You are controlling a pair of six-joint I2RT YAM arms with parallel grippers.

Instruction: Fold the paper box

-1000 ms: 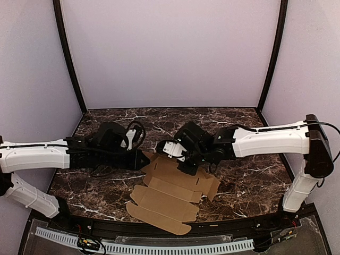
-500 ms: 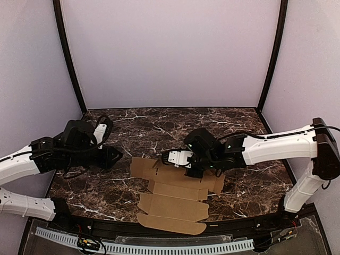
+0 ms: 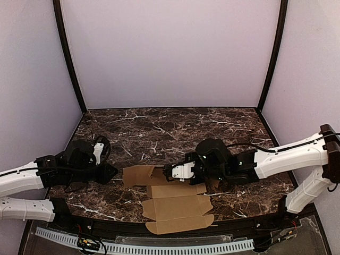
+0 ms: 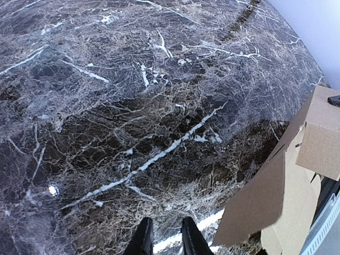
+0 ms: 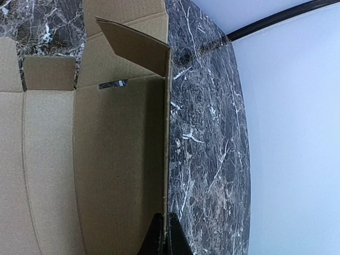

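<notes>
From above, the paper box (image 3: 178, 207) lay mostly flat toward six o'clock on the marble table (image 3: 159, 127). My left gripper (image 3: 112, 172) sat off the sheet's nine o'clock corner, apart from it. My right gripper (image 3: 169, 172) reached in at its twelve o'clock panel.

Through my left wrist, my fingers (image 4: 143, 241) stood slightly parted over bare marble, holding nothing. The cardboard lay at four o'clock; I judged I was keeping clear.

Through my right wrist, my fingers (image 5: 159, 236) at six o'clock were pinched tight on a raised side panel's thin edge, probably to stand that wall up along its crease. A small flap (image 5: 138, 50) leaned at twelve o'clock.
</notes>
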